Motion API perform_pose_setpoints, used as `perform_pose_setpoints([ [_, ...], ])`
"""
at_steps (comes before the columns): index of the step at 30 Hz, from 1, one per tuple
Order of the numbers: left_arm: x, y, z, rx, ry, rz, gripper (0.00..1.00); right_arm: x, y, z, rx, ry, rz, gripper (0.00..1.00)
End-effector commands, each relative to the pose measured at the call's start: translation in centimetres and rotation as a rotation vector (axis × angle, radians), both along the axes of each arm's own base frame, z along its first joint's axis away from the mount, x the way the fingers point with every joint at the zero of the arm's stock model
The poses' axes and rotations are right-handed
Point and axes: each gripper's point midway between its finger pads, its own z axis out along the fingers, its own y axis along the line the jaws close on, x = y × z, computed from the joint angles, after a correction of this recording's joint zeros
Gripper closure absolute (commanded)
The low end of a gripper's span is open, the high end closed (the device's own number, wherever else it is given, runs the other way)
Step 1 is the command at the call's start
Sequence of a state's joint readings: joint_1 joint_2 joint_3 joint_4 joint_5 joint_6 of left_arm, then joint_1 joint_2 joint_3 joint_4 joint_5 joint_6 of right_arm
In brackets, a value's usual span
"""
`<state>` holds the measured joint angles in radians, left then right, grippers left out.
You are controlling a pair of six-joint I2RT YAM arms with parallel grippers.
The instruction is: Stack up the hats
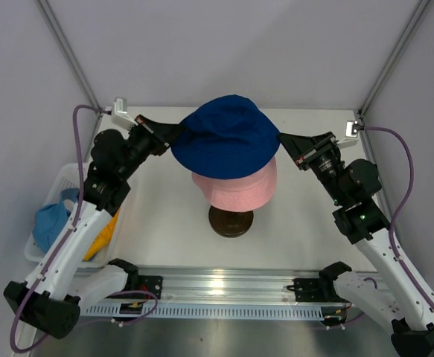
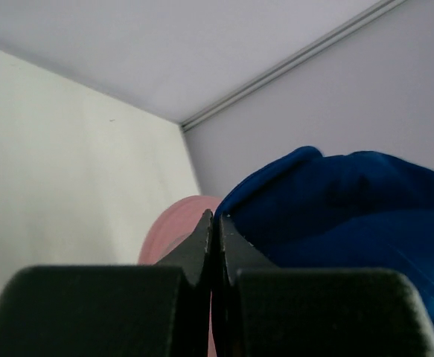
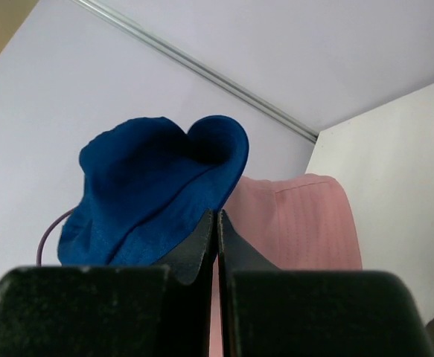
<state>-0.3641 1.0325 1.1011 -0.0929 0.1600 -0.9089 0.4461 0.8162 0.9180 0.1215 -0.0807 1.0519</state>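
The navy blue hat [image 1: 228, 137] hangs in the air, stretched between my two grippers. My left gripper [image 1: 173, 134] is shut on its left brim, and my right gripper [image 1: 282, 138] is shut on its right brim. The hat hovers just above the pink hat [image 1: 235, 190], which sits on the mannequin head. In the left wrist view my left gripper [image 2: 217, 217] pinches the navy hat [image 2: 336, 208], with the pink hat [image 2: 173, 227] behind. In the right wrist view my right gripper [image 3: 215, 214] pinches the navy hat [image 3: 150, 186] beside the pink hat [image 3: 298, 223].
The mannequin's dark round base [image 1: 230, 222] stands at the table's middle. A white basket [image 1: 53, 190] at the left edge holds the light blue hat [image 1: 50, 222] and the yellow-orange hat [image 1: 101, 234]. A metal rail [image 1: 224, 286] runs along the near edge.
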Motion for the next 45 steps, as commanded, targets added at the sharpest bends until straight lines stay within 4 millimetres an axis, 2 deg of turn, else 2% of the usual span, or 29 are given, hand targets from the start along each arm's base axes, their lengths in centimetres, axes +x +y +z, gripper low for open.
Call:
perform_pose_setpoints([
  [1, -1.4, 0.6, 3.4, -0.284, -0.064, -0.023, 0.99, -0.4, -1.0, 0.2, -0.046, -0.055, -0.045, 1.00],
  [2, -1.7, 0.3, 2.9, -0.309, -0.063, -0.050, 0.99, -0.3, -0.9, -0.2, -0.059, -0.052, -0.044, 1.00],
  [3, -2.1, 0.2, 4.2, -0.362, -0.097, -0.070, 0.99, -0.3, -0.8, -0.4, -0.063, -0.051, -0.041, 1.00],
  [5, -2.0, -0.2, 3.8, -0.394, -0.084, -0.096, 0.99, -0.3, -0.7, -0.8, -0.076, -0.050, -0.034, 1.00],
  [6, -2.4, -0.5, 4.8, -0.435, -0.111, -0.138, 0.99, -0.2, -0.6, -1.4, -0.090, -0.046, -0.036, 1.00],
  [8, -1.9, -1.1, 3.5, -0.483, -0.086, -0.165, 0.99, 0.1, -0.5, -1.8, -0.104, -0.045, -0.035, 1.00],
  [9, -2.5, -1.0, 5.2, -0.562, -0.133, -0.206, 0.99, 0.1, -0.3, -2.0, -0.113, -0.052, -0.028, 1.00],
  [11, -1.7, -1.4, 4.4, -0.610, -0.120, -0.235, 0.99, 0.2, 0.0, -2.1, -0.121, -0.074, -0.017, 1.00],
  [13, -2.3, -2.0, 6.8, -0.643, -0.155, -0.320, 0.99, 0.2, 0.3, -2.3, -0.132, -0.089, -0.004, 1.00],
  [15, -1.4, -2.8, 6.7, -0.630, -0.141, -0.351, 0.99, 0.2, 0.5, -1.9, -0.138, -0.111, 0.002, 1.00],
  [17, -1.7, -3.2, 8.9, -0.609, -0.185, -0.388, 0.99, 0.2, 0.4, -1.0, -0.138, -0.136, -0.002, 1.00],
  [18, -1.3, -3.4, 8.5, -0.572, -0.171, -0.372, 0.99, 0.3, 0.3, -0.6, -0.141, -0.146, -0.008, 1.00],
  [19, -1.5, -3.2, 10.2, -0.552, -0.205, -0.366, 0.99, 0.3, 0.3, -0.3, -0.144, -0.155, -0.010, 1.00],
  [20, -1.5, -3.1, 10.5, -0.518, -0.213, -0.345, 0.99, 0.1, 0.2, 0.9, -0.148, -0.182, -0.016, 1.00],
  [21, -0.3, -3.2, 8.4, -0.421, -0.154, -0.286, 0.99, 0.2, 0.2, 1.3, -0.152, -0.194, -0.021, 1.00],
  [22, -1.2, -2.6, 11.3, -0.384, -0.204, -0.262, 0.99, 0.2, 0.1, 1.8, -0.155, -0.206, -0.025, 1.00],
  [23, -0.6, -1.8, 11.1, -0.344, -0.192, -0.190, 0.99, 0.1, 0.1, 2.3, -0.163, -0.220, -0.029, 1.00],
  [24, 0.0, -1.4, 9.5, -0.261, -0.146, -0.138, 0.99, -0.1, 0.0, 3.4, -0.160, -0.245, -0.034, 1.00],
  [25, -0.9, -0.7, 11.0, -0.254, -0.178, -0.117, 0.99, 0.0, 0.0, 3.7, -0.161, -0.251, -0.036, 1.00],
  [28, -1.8, 0.4, 11.7, -0.265, -0.203, -0.068, 0.99, -0.1, -0.1, 5.0, -0.160, -0.286, -0.043, 1.00],
  [31, -2.4, 0.3, 11.0, -0.264, -0.160, -0.083, 0.99, -0.2, -0.1, 5.4, -0.155, -0.296, -0.043, 1.00],
  [33, -3.1, 0.3, 10.6, -0.293, -0.124, -0.093, 0.94, -0.5, -0.2, 5.6, -0.155, -0.307, -0.039, 1.00],
  [34, -3.0, 0.2, 8.7, -0.303, -0.075, -0.097, 0.93, -0.6, -0.2, 5.5, -0.166, -0.312, -0.040, 1.00],
  [36, -4.4, 0.0, 9.3, -0.369, -0.087, -0.129, 0.87, -1.0, -0.2, 5.4, -0.183, -0.330, -0.034, 1.00],
  [37, -4.3, -0.2, 7.8, -0.373, -0.052, -0.124, 0.87, -1.2, -0.2, 5.3, -0.206, -0.347, -0.037, 1.00],
  [39, -4.8, -0.5, 7.5, -0.358, -0.054, -0.124, 0.86, -1.4, -0.2, 4.6, -0.228, -0.351, -0.031, 1.00],
  [41, -4.4, -0.4, 6.6, -0.343, -0.029, -0.095, 0.87, -1.4, -0.4, 4.1, -0.243, -0.333, -0.041, 1.00],
  [44, -4.6, -0.8, 6.6, -0.352, -0.031, -0.120, 0.86, -1.6, -1.0, 3.9, -0.248, -0.299, -0.062, 1.00],
  [45, -4.5, -0.9, 6.5, -0.342, -0.033, -0.120, 0.86, -1.7, -1.6, 4.7, -0.237, -0.293, -0.086, 1.00],
])
